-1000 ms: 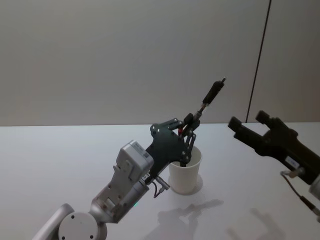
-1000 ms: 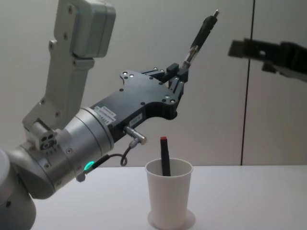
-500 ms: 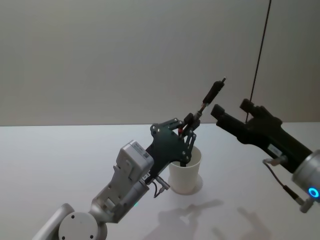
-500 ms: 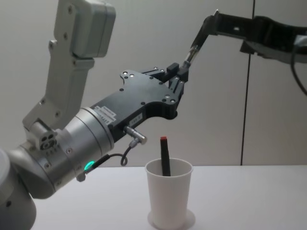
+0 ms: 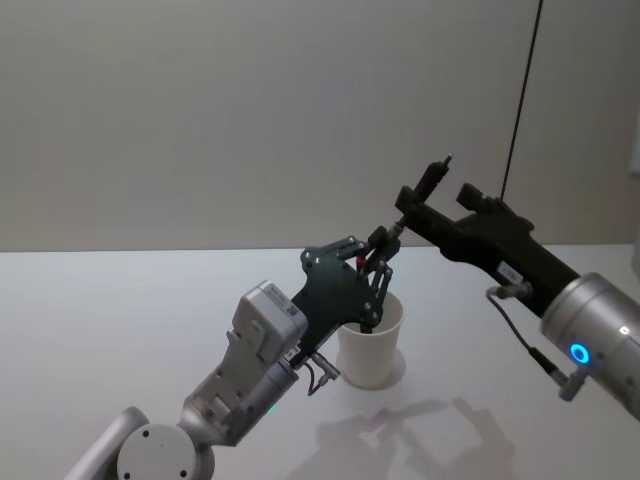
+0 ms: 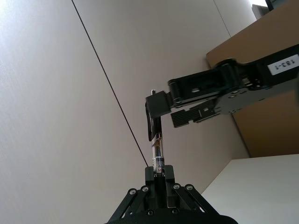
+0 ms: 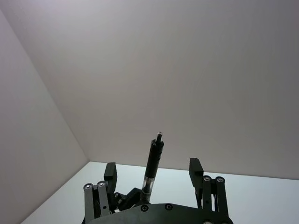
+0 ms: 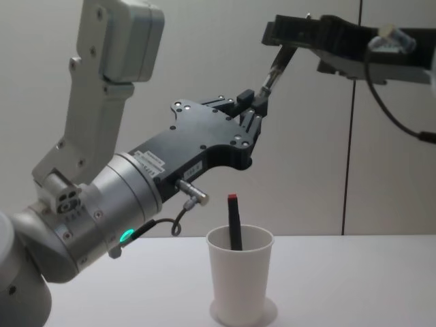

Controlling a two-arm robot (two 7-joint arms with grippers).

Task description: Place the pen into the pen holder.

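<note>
The white tabletop [image 5: 120,320] is carrying the cup, and nothing of the job is finished yet: the pen is hanging in the air, not inside the cup. I am judging this to be a hand-over partway through, with the drop into the cup yet to come.

My left arm is reaching up and forward from low on my left, its forearm slanting over the cup. My right arm is stretching in from the right, higher up, pointing toward the left one.

The paper cup [image 5: 372,345] is standing upright on the tabletop, below my left gripper [image 5: 385,240]. That gripper is pinching the pen's lower end, fingers closed on it. My right gripper [image 7: 153,165] is sitting spread wide, one finger on each side of the pen's upper half, gripping nothing as far as I am seeing.

The pen [image 5: 430,178] is slanting up and to the right, above the cup and well clear of its rim. A red-capped marker [image 8: 234,221] is leaning inside the cup.
</note>
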